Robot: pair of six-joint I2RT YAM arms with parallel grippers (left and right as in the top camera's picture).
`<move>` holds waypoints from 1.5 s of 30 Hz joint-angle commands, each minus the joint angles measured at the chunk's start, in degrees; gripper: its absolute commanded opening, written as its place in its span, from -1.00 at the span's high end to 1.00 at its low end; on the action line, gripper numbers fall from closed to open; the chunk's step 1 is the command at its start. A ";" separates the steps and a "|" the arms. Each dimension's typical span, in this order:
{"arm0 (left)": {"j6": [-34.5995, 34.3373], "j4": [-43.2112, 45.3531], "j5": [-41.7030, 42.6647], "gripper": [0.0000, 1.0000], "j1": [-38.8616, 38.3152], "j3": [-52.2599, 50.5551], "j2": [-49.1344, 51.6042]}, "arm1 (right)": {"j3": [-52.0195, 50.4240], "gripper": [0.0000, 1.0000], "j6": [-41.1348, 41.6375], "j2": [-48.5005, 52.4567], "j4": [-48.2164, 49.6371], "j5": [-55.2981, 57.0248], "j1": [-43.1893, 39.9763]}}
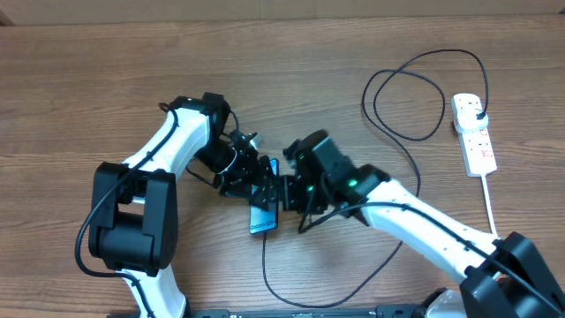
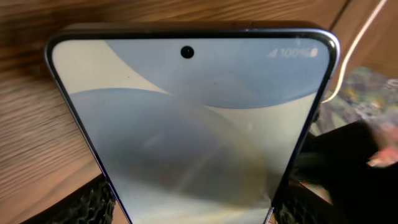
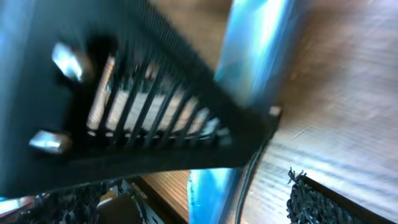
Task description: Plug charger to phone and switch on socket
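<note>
The phone [image 1: 264, 210] is held up above mid-table [image 1: 79, 79] between the left gripper [image 1: 250, 181] and right gripper [image 1: 289, 196], with the charger [image 1: 415, 168] looping rightward to the socket [image 1: 474, 132] at far right.

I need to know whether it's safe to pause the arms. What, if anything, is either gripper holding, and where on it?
The left gripper holds the phone by its two long side edges. The right gripper is open beside the phone, gripping nothing.
</note>
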 commanded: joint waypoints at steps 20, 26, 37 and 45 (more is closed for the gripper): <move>6.16 -1.01 11.34 0.01 -0.44 1.40 0.11 | -0.33 0.32 6.45 0.46 0.33 5.60 2.78; 6.67 -0.02 10.69 -0.17 -0.42 1.40 0.11 | -0.31 0.93 6.43 0.46 0.13 5.60 2.78; 16.76 1.90 26.73 -0.15 0.81 1.46 0.11 | -0.20 0.93 1.66 -0.55 8.15 -12.57 -3.48; 28.04 2.56 48.11 -0.16 4.59 1.99 0.11 | -0.20 0.93 1.66 -0.55 20.02 -21.99 -10.16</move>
